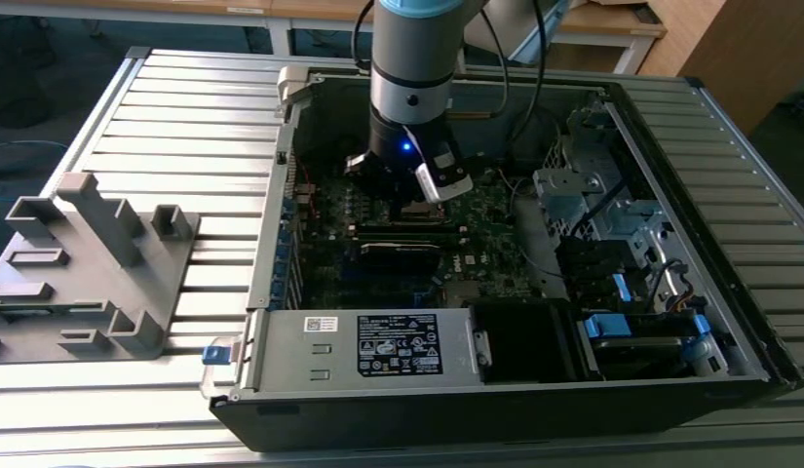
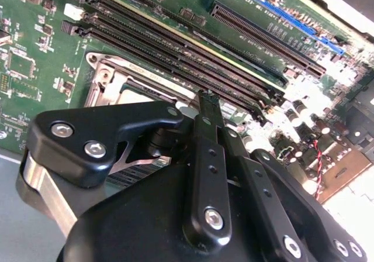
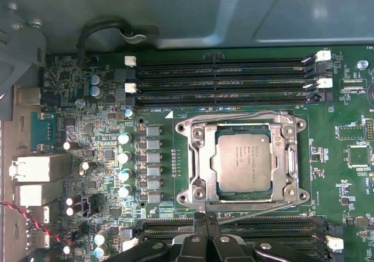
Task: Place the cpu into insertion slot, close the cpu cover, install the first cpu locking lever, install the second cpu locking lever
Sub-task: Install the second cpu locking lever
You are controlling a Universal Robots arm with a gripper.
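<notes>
In the exterior view, my gripper hangs low inside the open computer case, over the motherboard near its middle. The black-labelled power supply lies along the case's near wall, well apart from where I work. The grey fixture stands outside the case on the exterior view's left.

In the second wrist view, my gripper has its two black fingers drawn close together, their tips side by side, with nothing between them that I can make out. The tips stand over the edge of the silver socket frame, just beside the long black memory slots.

In the first wrist view, the cpu sits flat and square in its socket, its dull metal top showing through the open window of the cpu cover, which lies down around it. My fingertips sit just off one edge of the socket, over the nearer bank of memory slots. The cpu therefore lies straight ahead of my tips, across that socket edge. I judge the chip to be seated and the cover lowered; I cannot tell whether either locking lever is latched.
</notes>
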